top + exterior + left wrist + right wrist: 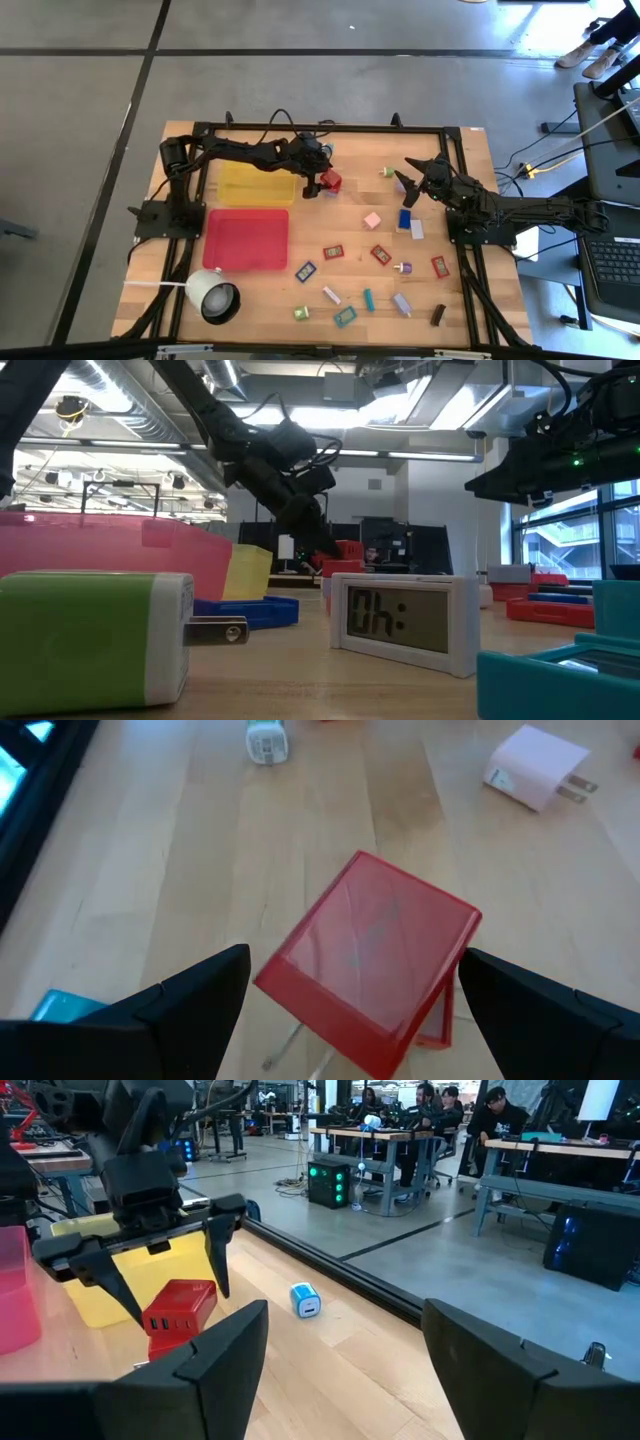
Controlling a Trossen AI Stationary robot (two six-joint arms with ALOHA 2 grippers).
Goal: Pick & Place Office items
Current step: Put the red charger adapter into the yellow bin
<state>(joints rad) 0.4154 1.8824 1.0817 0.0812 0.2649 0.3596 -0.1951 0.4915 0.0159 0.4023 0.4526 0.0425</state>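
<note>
Wooden surface point(250, 290) carries the yellow tray point(256, 184), the red tray point(246, 238) and the scattered office items; the left tool point(318, 184) hangs with its fingers spread wide just above the red block point(331, 181), which lies between them, not gripped; judging by this, the step is the grasp, and next calls for lowering and closing; the block's long axis runs slantwise to the fingers; the right tool point(409, 183) waits, open and empty, well off to the side.
</note>
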